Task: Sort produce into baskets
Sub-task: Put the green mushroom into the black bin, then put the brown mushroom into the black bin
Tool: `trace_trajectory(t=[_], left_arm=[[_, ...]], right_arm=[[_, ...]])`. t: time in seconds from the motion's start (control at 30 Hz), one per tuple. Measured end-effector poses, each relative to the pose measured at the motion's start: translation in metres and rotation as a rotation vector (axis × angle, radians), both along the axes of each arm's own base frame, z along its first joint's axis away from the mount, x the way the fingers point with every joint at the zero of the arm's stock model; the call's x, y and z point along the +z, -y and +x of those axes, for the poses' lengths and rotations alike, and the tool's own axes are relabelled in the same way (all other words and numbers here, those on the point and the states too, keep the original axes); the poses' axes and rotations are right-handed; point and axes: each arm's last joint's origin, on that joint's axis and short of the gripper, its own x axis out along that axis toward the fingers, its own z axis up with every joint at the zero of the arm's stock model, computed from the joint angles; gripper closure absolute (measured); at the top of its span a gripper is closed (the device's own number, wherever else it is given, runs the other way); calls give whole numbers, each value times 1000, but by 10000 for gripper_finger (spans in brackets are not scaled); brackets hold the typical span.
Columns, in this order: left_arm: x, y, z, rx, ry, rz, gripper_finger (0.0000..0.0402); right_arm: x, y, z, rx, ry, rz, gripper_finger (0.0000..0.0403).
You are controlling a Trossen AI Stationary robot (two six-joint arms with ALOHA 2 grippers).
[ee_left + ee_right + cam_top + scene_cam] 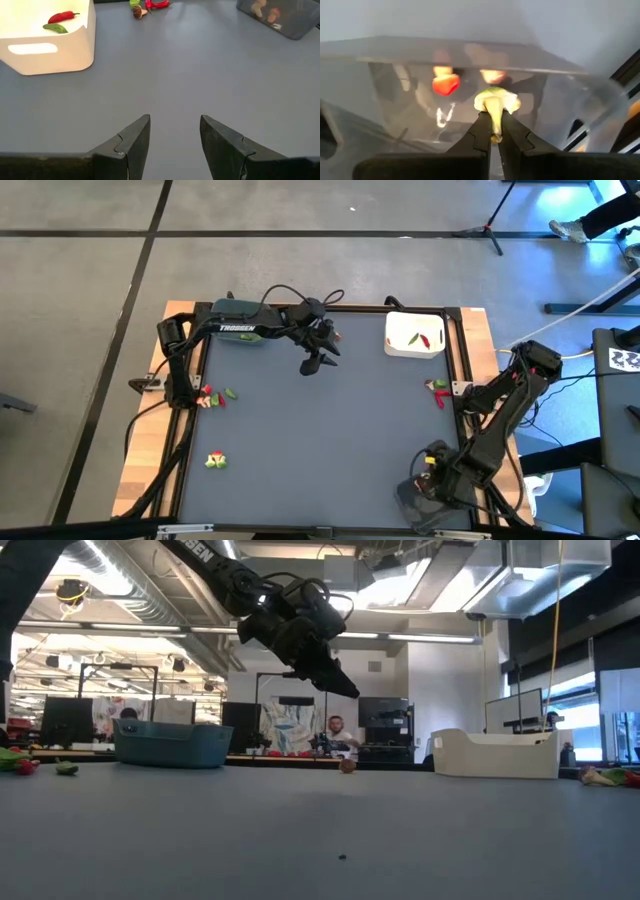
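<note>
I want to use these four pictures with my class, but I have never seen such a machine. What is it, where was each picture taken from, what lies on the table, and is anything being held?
It is a robot with two dark arms at a grey table, sorting toy produce into bins. One picture looks straight down, one looks level across the tabletop, and two come from cameras on the wrists.

The left pincer hangs open above the table, holding nothing. The right pincer is shut on a pale green-topped vegetable over the grey tray.

A white tub holds a red pepper and a green one. A blue-grey tub stands across from it. Small heaps of produce lie near the table's edges.
</note>
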Motion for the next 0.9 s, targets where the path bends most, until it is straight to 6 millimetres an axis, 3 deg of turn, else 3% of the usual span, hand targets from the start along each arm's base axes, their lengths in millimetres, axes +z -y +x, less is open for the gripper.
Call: trace_trajectory(t=[0.33,0.57,0.7,0.9], left_arm=[[0,0,0,1,5,2,233],[0,0,0,1,5,2,233],[0,0,0,1,5,2,233],[0,0,0,1,5,2,233]], right_arm=[[-8,5,-1,-7,28,-51,374],[-6,5,5,-14,31,4,278],[7,12,15,-2,57,66,221],[30,33,36,35,179,91,183]])
